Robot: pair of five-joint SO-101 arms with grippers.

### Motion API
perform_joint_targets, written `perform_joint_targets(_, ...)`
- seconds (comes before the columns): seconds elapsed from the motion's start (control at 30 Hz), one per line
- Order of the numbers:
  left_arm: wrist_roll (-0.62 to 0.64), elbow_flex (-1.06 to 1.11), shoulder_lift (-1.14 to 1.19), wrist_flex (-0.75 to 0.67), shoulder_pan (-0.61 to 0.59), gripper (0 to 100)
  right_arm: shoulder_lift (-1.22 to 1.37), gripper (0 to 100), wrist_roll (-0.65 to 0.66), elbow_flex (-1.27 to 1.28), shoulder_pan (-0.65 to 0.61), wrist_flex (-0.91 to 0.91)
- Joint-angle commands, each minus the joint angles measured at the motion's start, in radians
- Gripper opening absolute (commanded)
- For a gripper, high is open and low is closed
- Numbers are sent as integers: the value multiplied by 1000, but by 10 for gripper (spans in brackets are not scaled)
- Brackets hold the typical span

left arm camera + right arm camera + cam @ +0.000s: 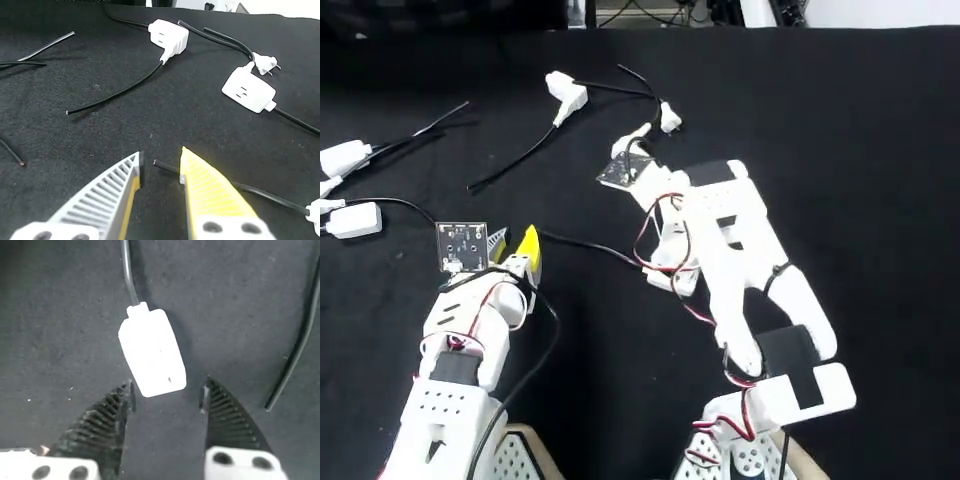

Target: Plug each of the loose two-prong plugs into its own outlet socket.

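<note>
My left gripper (161, 157) stands open low over the black mat, and the bare end of a black cable (156, 164) lies between its grey and yellow fingertips. That cable runs to a white piece (315, 212) at the edge of the view. Farther off lie two white outlet sockets (167, 34) (248, 91) and a two-prong plug (265, 62). My right gripper (167, 392) is open just short of a white socket block (152, 352), whose near end lies between the fingertips. In the high view the left gripper (515, 240) is at lower left and the plug (670, 118) is beyond the right arm (720, 225).
Several more white plug bodies (350, 160) (355, 220) with black cables lie at the mat's left edge. A loose black cable (295, 345) runs beside the right gripper. A far socket (565, 92) lies near the mat's back.
</note>
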Motion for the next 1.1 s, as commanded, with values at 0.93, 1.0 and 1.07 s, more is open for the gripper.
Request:
perform_joint_targets(0.93, -5, 13, 2, -25, -35, 145, 619, 198, -163, -1264, 175, 348)
perform_joint_targets(1.0, -8, 13, 2, -26, -47, 145, 687, 198, -166, -1359, 181, 350)
perform_joint_targets(1.07, -9, 13, 2, -26, -56, 145, 762, 198, -180, -1425, 206, 373)
